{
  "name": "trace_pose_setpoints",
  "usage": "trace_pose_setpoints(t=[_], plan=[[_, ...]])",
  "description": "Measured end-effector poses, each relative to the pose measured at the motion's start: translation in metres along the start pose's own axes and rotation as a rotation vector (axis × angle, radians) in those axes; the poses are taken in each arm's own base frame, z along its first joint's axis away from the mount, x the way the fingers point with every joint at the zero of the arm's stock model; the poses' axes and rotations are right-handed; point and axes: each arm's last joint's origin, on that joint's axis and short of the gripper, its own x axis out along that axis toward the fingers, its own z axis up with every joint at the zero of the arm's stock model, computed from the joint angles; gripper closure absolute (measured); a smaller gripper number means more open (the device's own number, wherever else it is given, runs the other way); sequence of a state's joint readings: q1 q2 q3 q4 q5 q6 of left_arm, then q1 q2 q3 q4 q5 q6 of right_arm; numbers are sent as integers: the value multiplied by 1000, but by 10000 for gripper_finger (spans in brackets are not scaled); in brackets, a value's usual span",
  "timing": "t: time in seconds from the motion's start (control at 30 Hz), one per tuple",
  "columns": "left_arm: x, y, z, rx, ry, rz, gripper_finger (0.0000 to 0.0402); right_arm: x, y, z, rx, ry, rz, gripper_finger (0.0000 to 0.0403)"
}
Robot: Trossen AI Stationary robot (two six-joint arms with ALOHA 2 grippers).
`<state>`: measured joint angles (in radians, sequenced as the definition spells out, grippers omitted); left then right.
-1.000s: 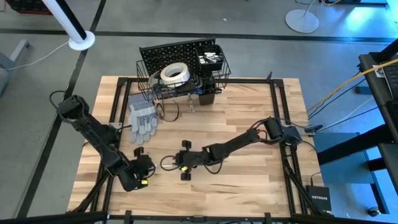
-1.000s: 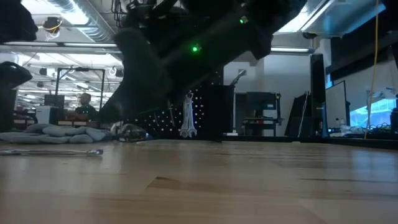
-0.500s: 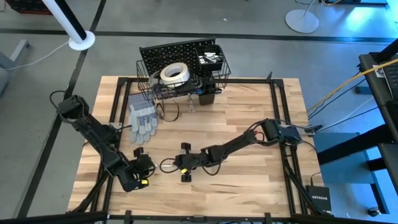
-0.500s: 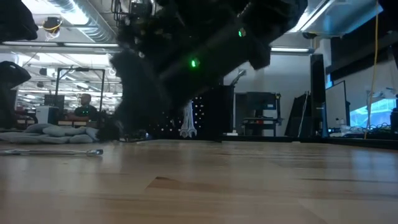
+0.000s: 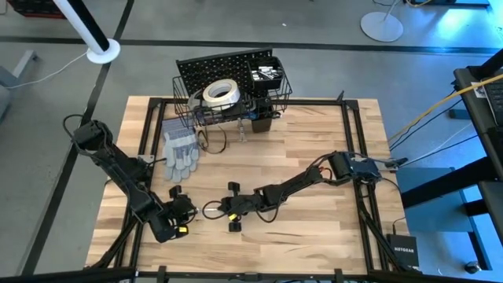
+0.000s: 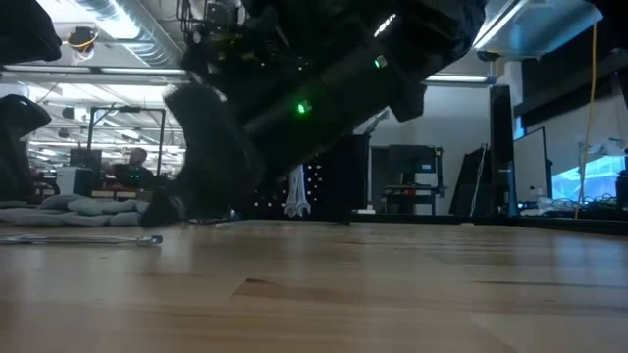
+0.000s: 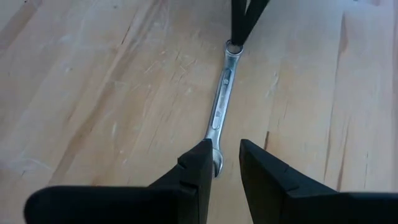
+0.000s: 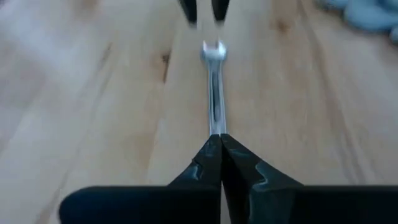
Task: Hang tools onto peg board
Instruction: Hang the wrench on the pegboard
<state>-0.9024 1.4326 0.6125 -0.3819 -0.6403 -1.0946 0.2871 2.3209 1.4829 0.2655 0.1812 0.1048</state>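
A silver wrench (image 7: pixel 221 106) lies flat on the wooden table between my two grippers; it also shows in the right wrist view (image 8: pixel 214 93) and low on the table in the low view (image 6: pixel 83 238). My left gripper (image 7: pixel 227 158) stands open, one finger on either side of the wrench's open-jaw end (image 7: pixel 216 163); whether a finger touches it I cannot tell. My right gripper (image 8: pixel 221 140) is shut at the wrench's ring end (image 7: pixel 232 46). The black peg board (image 5: pixel 224 67) stands at the table's far edge, and a white tape roll (image 5: pixel 221 93) lies in its wire basket. My right gripper has its shut fingertips (image 7: pixel 239 31) down on the wrench's ring end, coming slanting down from the table's right side, along the wrench. The fingertips hide the spot in its own wrist view, so whether any metal is pinched between them cannot be told. The wrench lies flat on the table.
Grey gloves (image 5: pixel 179 149) lie left of the peg board. A black cup (image 5: pixel 267 75) on the board holds small tools, and a silver tool (image 6: pixel 296 186) hangs below the board. Bare wood stretches across the table's right half (image 5: pixel 330 126).
My right gripper has sunk a little toward the table at the wrench's ring end. The wrench has stayed where it was, and my left gripper has kept still.
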Motion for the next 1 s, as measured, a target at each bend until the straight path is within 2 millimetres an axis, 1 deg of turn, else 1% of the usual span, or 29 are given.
trace_pose_setpoints(t=[0.07, 0.2, 0.4, 0.57, 0.63, 0.73, 0.87, 1.0], plan=[[0, 0, 0, 0, 0, 0, 329, 1, -1, -5, -6, 34, -14, 398], [0, 0, 0, 1, 0, 0, 329, 0, -2, -7, -18, 60, -53, 394], [0, -1, 1, -12, -7, -9, 329, 6, -4, -15, -18, 85, -35, 398], [5, 2, 8, -51, -19, 11, 324, 7, -4, -17, -20, 98, -33, 396], [8, 5, 11, -45, -17, 23, 310, 7, -4, -17, -20, 96, -32, 395], [13, 9, 16, -28, 14, 31, 275, 7, -4, -17, -21, 99, -31, 396], [21, 14, 21, -42, 109, 8, 228, 7, -4, -18, -20, 100, -26, 398], [34, 17, 19, -36, 204, 16, 208, 7, -5, -18, -20, 101, -27, 395]])
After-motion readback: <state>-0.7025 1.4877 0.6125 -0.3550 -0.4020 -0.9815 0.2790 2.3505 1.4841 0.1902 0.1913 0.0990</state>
